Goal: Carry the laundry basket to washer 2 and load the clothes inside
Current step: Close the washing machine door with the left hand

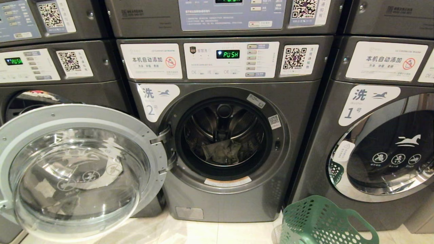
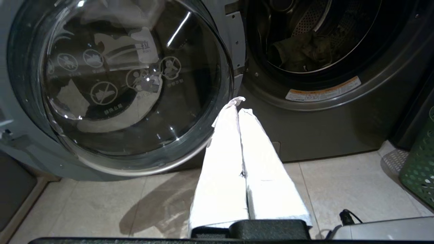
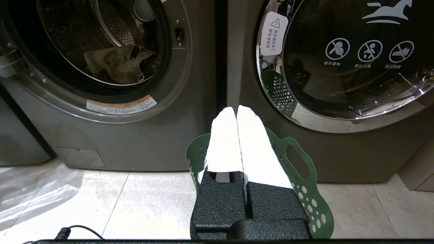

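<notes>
The laundry basket (image 1: 318, 222) is green perforated plastic with cut-out handle openings in its rim. It stands on the tiled floor (image 1: 203, 234) in front of the gap between washer 2 (image 1: 217, 135) and washer 1 (image 1: 379, 142), near the bottom right of the head view. Its open mouth faces upward; its long axis cannot be told, as only part of it shows.

Washer 2's round glass door (image 1: 78, 169) stands swung open to the left. A crumpled, drab olive garment (image 1: 225, 152) lies at the bottom of the drum. The panel display reads "PUSH".

Neither arm appears in the head view. The left wrist view shows the left claw (image 2: 239, 108) closed, its white-wrapped fingers pressed together and empty, in front of the open door's hinge side. The right wrist view shows the right claw (image 3: 236, 110) likewise closed and empty, above the basket's rim, and reveals a reflection of the basket in washer 1's chrome door ring.
</notes>
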Robot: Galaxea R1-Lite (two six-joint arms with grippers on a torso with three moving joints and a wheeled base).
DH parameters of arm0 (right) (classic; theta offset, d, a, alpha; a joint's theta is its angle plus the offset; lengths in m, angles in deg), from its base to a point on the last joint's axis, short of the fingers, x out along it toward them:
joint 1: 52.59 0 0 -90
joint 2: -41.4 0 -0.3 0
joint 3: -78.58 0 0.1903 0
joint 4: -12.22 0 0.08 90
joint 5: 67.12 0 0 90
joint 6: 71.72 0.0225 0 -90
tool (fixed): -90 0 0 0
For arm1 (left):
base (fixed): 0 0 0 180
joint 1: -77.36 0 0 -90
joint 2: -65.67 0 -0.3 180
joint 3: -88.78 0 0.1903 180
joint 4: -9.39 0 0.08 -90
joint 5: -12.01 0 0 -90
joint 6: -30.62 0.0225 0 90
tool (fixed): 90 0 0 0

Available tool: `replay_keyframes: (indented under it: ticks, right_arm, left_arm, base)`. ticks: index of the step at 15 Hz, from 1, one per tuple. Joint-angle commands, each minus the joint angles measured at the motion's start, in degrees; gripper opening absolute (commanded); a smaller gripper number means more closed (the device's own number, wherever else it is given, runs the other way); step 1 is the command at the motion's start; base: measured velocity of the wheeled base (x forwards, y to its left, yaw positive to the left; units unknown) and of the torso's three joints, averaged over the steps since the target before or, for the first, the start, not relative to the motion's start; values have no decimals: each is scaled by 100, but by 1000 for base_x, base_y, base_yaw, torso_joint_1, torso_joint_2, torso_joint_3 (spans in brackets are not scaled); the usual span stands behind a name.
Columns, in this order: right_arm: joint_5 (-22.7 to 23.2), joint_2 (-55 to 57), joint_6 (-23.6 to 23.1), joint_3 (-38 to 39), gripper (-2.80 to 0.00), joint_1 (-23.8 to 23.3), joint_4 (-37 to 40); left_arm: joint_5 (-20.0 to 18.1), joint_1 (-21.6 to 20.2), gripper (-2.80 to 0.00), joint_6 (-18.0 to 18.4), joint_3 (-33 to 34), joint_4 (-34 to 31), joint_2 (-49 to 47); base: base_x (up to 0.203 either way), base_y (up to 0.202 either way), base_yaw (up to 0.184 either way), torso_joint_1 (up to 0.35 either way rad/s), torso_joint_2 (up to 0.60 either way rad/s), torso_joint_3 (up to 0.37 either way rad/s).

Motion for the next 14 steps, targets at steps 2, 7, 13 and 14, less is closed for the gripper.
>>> replay_keyframes:
  ticks: [2, 7, 13, 14]
  right_arm:
    - [-18, 9, 53, 0, -280, 1, -4]
    - [-35, 9, 111, 0, -280, 1, -4]
    - [-35, 9, 134, 0, -280, 1, -4]
    - [-35, 9, 175, 0, -280, 1, -4]
  left_arm:
    - [-1, 0, -280, 57, -541, 94, -60]
    - [886, 54, -280, -53, -4901, -824, -2305]
    - [1603, -341, -280, -1131, -10163, -2750, -7305]
    - [1372, -762, -280, -1300, -10418, -2946, -7766]
  base:
    - [0, 0, 0, 0, 0, 0]
    - [0, 0, 0, 0, 0, 0]
    - [0, 0, 0, 0, 0, 0]
    - [0, 0, 0, 0, 0, 0]
